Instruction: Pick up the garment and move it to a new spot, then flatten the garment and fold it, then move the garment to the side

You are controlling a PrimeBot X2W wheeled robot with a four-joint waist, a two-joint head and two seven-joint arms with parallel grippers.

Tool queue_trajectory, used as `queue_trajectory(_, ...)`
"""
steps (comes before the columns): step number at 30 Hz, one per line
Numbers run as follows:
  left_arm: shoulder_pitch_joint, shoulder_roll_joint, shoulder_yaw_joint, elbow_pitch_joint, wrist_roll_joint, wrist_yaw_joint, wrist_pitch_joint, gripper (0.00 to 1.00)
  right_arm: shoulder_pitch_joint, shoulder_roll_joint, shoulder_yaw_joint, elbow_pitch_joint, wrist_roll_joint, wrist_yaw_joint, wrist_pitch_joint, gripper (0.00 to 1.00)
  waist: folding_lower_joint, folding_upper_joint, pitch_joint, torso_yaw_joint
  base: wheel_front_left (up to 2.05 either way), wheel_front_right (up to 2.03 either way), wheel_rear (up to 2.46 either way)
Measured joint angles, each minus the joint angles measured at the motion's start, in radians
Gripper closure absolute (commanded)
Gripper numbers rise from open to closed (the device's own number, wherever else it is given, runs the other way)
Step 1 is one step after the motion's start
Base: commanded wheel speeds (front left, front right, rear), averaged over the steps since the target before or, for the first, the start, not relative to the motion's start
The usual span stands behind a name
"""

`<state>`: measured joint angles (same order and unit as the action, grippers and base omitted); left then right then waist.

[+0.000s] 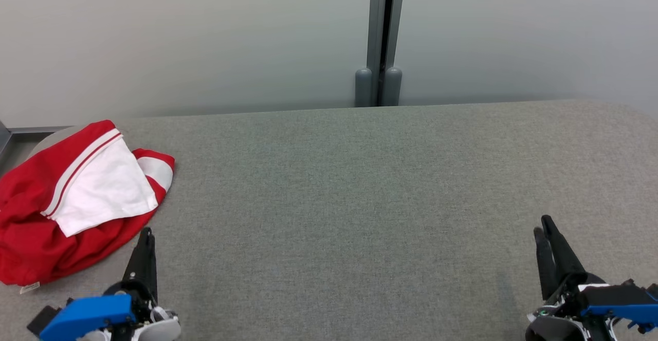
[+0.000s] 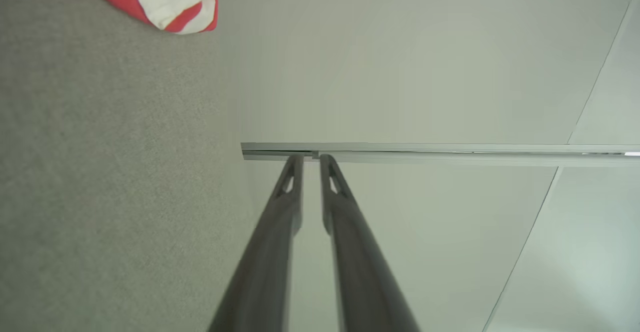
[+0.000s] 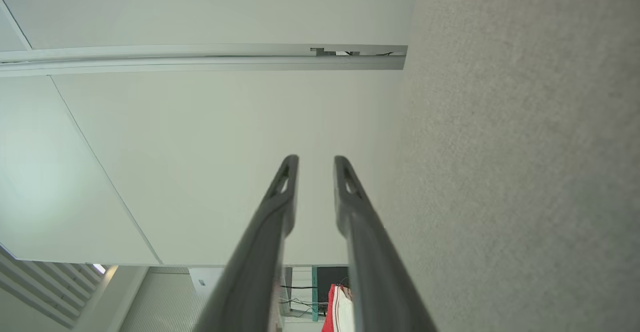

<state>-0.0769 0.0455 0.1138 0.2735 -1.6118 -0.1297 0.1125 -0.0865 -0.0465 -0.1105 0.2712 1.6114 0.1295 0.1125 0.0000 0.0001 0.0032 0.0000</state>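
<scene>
The garment point(image 1: 36, 228), red with a white panel and white stripes, lies crumpled at the far left of the grey table point(image 1: 360, 202), reaching the table's left edge. My left gripper point(image 1: 146, 234) hovers just right of the garment's near edge, apart from it. Its fingers point(image 2: 295, 182) stand a narrow gap apart with nothing between them. A corner of the garment point(image 2: 175, 1) shows at the top left of the left wrist view. My right gripper point(image 1: 542, 225) is at the table's near right, far from the garment, fingers point(image 3: 287, 182) parted and empty.
Pale wall panels rise behind the table, joined by a grey post point(image 1: 380, 37) at the back centre. Grey felt stretches between the two grippers. A sliver of red and white cloth point(image 3: 336, 309) shows low in the right wrist view.
</scene>
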Motion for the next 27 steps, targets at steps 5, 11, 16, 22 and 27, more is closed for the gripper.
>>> queue_trajectory(5, 0.032, -0.009, -0.004, 0.016, 0.004, 0.000, -0.015, 0.00, 0.014, 0.005, 0.009, 0.017, -0.004, -0.002, -0.016, 0.00, 0.0000, 0.0000, 0.001, 0.001, 0.00, 0.00, 0.00)
queue_trajectory(11, 0.031, -0.008, -0.010, -0.001, 0.056, 0.000, -0.045, 0.00, 0.014, 0.005, 0.023, 0.003, -0.051, -0.002, -0.045, 0.00, 0.0000, 0.0000, 0.001, 0.002, 0.00, 0.00, 0.00)
queue_trajectory(16, 0.030, -0.008, -0.012, -0.019, 0.129, 0.001, -0.067, 0.00, 0.014, 0.005, 0.038, -0.016, -0.138, -0.002, -0.069, 0.00, 0.0000, 0.0000, 0.001, 0.004, 0.00, 0.00, 0.00)
queue_trajectory(22, 0.029, -0.007, -0.024, -0.045, 0.235, 0.020, -0.094, 0.00, 0.014, 0.005, 0.049, -0.033, -0.252, -0.002, -0.093, 0.00, 0.0000, 0.0000, 0.001, 0.006, 0.00, 0.00, 0.00)
queue_trajectory(27, 0.029, -0.007, -0.037, -0.063, 0.337, 0.045, -0.115, 0.00, 0.014, 0.004, 0.057, -0.040, -0.341, -0.002, -0.115, 0.00, 0.0000, 0.0000, 0.000, 0.008, 0.00, 0.00, 0.00)
